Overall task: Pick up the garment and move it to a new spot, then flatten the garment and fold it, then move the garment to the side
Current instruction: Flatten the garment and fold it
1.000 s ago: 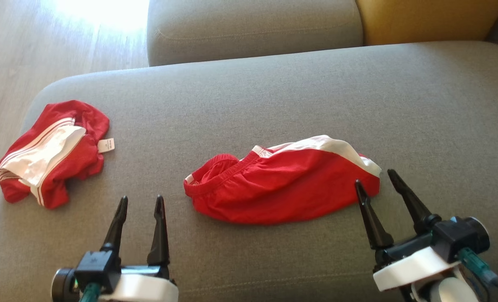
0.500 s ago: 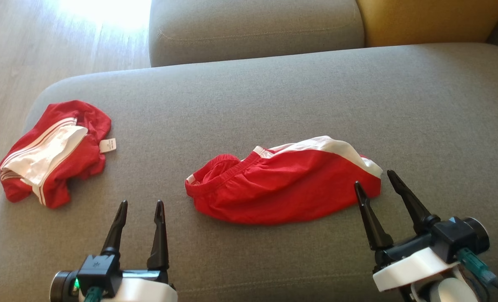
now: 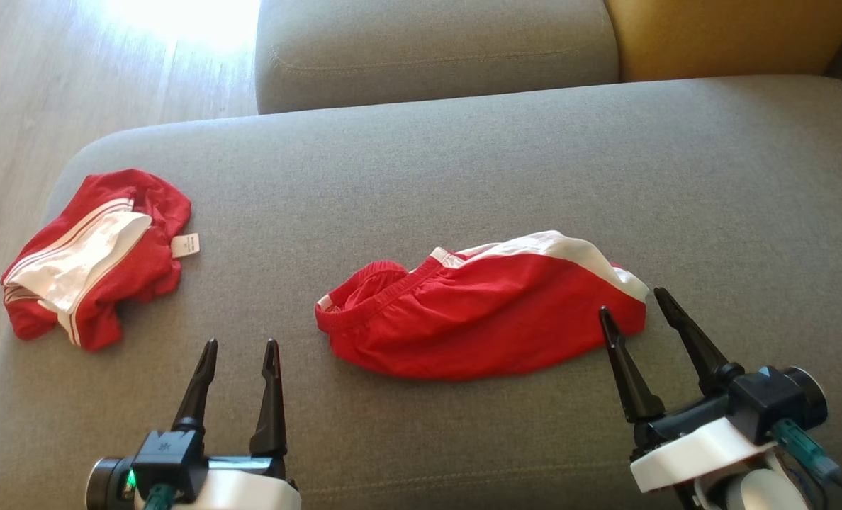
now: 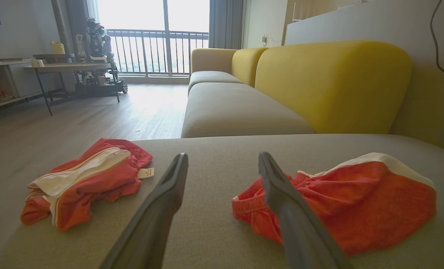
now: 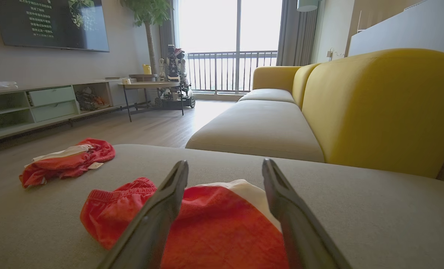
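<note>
Left tool [image 3: 242,342] drew back slightly; it and right tool [image 3: 631,299] gape empty over grey cushion [image 3: 463,163] beside wood floor [image 3: 52,85].

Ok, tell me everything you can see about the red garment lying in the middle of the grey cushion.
The red garment looks like shorts in thin, soft fabric, with a gathered elastic waistband at its left end and a white band along its far edge. It lies crumpled and loosely folded over, stretched left to right across the grey seat cushion that it rests on. The open right gripper hovers at its right end; whether it touches the cloth cannot be told.
</note>
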`<state>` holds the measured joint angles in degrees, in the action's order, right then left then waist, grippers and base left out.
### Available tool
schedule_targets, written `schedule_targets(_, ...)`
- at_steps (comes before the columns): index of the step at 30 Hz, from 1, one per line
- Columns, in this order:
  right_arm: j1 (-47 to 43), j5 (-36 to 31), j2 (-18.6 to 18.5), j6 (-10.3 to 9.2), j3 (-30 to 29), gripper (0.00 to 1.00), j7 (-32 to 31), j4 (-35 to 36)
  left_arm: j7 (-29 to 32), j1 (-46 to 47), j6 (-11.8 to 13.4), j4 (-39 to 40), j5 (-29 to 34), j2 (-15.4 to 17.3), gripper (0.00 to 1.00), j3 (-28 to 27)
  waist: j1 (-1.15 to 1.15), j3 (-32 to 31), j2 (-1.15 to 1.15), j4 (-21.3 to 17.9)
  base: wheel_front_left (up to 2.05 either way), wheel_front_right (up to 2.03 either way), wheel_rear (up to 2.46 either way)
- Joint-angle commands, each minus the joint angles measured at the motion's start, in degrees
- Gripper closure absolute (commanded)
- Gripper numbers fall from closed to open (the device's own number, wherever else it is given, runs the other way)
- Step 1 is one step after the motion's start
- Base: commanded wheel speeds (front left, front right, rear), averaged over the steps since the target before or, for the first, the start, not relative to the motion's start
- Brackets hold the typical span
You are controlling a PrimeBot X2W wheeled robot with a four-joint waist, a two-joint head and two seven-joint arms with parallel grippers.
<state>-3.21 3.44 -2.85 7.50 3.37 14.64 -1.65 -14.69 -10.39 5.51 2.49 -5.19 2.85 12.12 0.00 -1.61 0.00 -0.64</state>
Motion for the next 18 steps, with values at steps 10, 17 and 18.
schedule_targets(10,2.8,0.0,0.0,-0.01,2.0,0.00,0.4,1.7,-0.3,9.2,-2.9,-1.8,1.0,0.0,0.00,0.2,0.00,1.9,0.00,-1.2,0.00,0.00,0.00)
schedule_targets(17,5.0,-0.5,0.0,-0.01,2.6,0.00,0.4,2.2,0.1,25.6,-7.0,-14.3,-0.9,0.0,0.00,4.9,0.00,7.1,0.00,-4.2,0.00,0.00,0.00)
schedule_targets(18,5.4,-0.6,0.0,-0.01,2.5,0.00,0.4,2.3,0.2,28.4,-7.0,-15.8,-2.4,0.0,0.00,5.7,0.00,8.0,0.00,-4.7,0.00,0.00,0.00)
